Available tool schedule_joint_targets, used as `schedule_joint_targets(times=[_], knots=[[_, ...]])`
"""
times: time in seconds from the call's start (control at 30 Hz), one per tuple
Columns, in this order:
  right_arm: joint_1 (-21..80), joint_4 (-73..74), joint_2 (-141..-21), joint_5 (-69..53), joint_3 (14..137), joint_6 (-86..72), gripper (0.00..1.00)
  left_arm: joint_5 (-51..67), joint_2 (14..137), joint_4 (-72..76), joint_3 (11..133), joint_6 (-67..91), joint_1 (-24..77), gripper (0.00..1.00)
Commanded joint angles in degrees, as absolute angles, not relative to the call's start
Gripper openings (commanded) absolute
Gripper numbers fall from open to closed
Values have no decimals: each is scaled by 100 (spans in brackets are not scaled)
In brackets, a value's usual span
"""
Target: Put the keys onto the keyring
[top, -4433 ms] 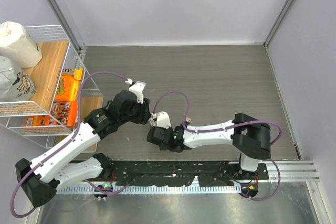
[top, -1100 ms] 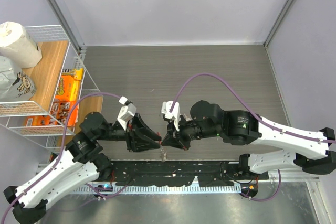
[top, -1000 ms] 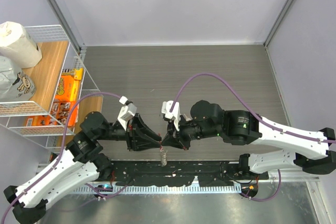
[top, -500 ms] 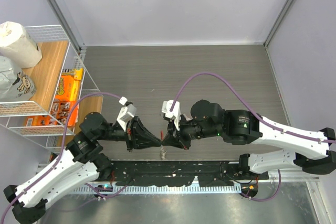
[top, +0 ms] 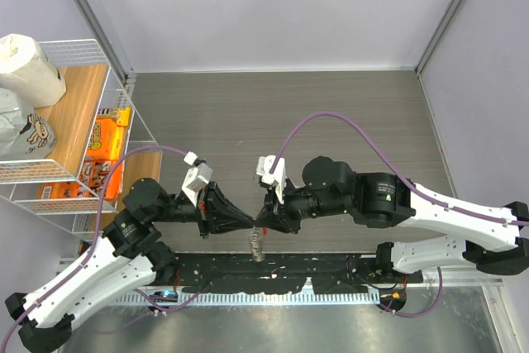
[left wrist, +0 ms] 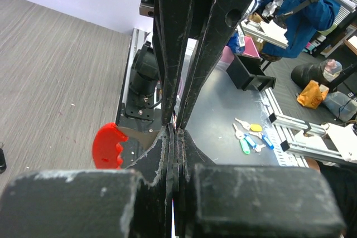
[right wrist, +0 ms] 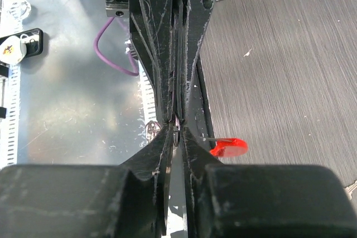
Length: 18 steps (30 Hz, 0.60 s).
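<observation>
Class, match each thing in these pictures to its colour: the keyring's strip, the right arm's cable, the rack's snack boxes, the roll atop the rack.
Things: 1 keyring strip; 2 right arm's cable; 3 snack boxes; 4 roll.
Colours: a purple; b white; c orange; d red.
Pairs: 1-d, 2-a, 3-c, 4-b.

Both arms rose higher over the table (top: pixel 331 121). The left gripper (top: pixel 245 221) had pointed mostly down at the table and the right gripper (top: pixel 262 221) had reached out to the middle; they ended tip to tip. In the last second the left gripper went from slightly parted to pressed tight, the right arm lifted a touch, and the keyring (top: pixel 256 245) dangling under the tips swung a little lower
</observation>
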State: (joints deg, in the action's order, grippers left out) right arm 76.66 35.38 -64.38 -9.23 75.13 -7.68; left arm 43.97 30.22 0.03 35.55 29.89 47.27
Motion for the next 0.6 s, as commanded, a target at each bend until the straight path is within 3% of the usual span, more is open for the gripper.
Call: schedule_joint_targets(times=[0.0, 0.3, 0.57], knots=[[7690, 3234, -6179, -976, 7752, -782, 17, 4140, 3014, 141, 3656, 2971, 4729, 0], [7690, 3173, -6056, -976, 7629, -782, 19, 3982, 3041, 105, 3665, 2962, 4729, 0], [7699, 3164, -5959, -800, 7550, -773, 28, 3894, 3006, 97, 3691, 2979, 4729, 0]])
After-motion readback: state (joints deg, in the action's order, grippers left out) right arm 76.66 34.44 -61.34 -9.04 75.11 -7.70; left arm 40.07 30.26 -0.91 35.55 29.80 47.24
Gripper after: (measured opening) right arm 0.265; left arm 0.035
